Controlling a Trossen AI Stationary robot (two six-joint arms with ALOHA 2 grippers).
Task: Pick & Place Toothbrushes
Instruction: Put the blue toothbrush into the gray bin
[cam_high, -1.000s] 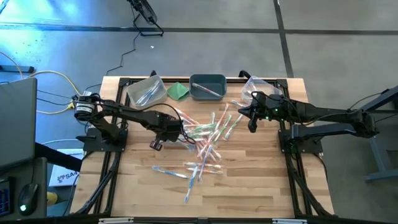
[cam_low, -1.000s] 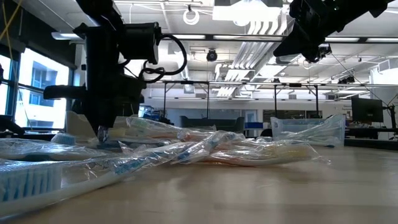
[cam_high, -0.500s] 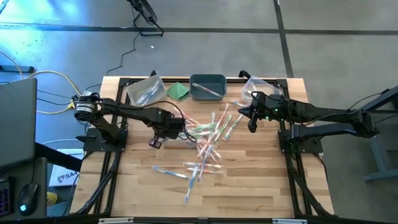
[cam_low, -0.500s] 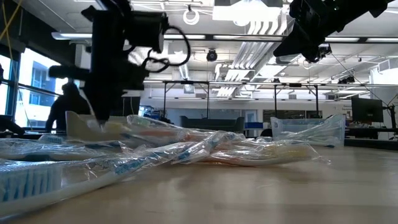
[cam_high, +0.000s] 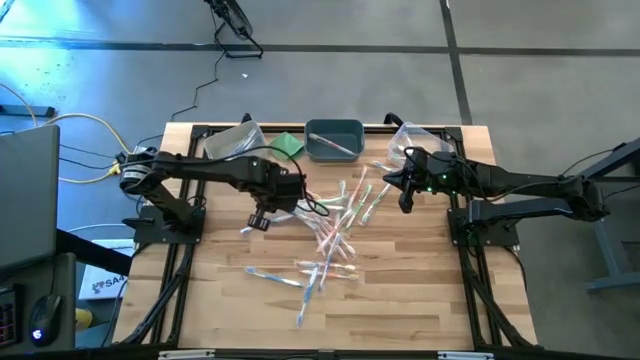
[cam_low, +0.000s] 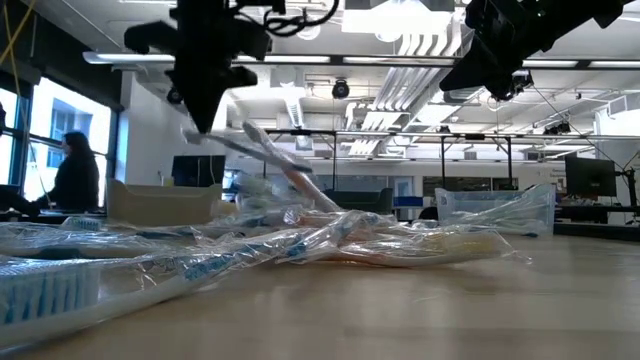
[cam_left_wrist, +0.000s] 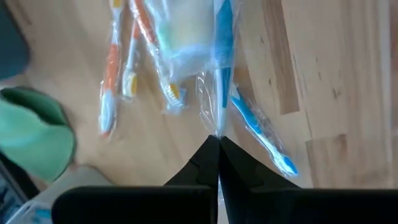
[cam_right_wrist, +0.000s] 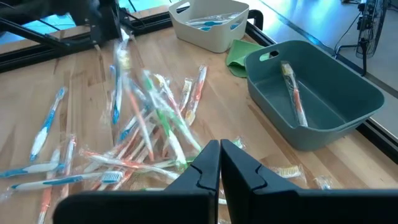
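Several wrapped toothbrushes lie in a loose pile on the wooden table. My left gripper hangs above the pile's left end, shut on one clear-wrapped blue toothbrush, which slants down from it in the low view. My right gripper waits shut above the table, right of the pile, with nothing between its fingers. One toothbrush lies in the dark teal bin, and a few lie in the pale bin. My left gripper pinches the end of the toothbrush's clear wrapper between its two fingertips, coming from above and pointing down. The toothbrush hangs below the fingers, tilted. Whether its lower end touches the pile, I cannot tell.
A folded green cloth lies between the pale bin and the teal bin at the far edge. A clear bin stands at the far right. Bare wood shows along the near edge and at the left.
My left gripper has risen from the pile, staying shut. The blue toothbrush has come up with it: it lay among the others and now hangs slanting below the fingers.
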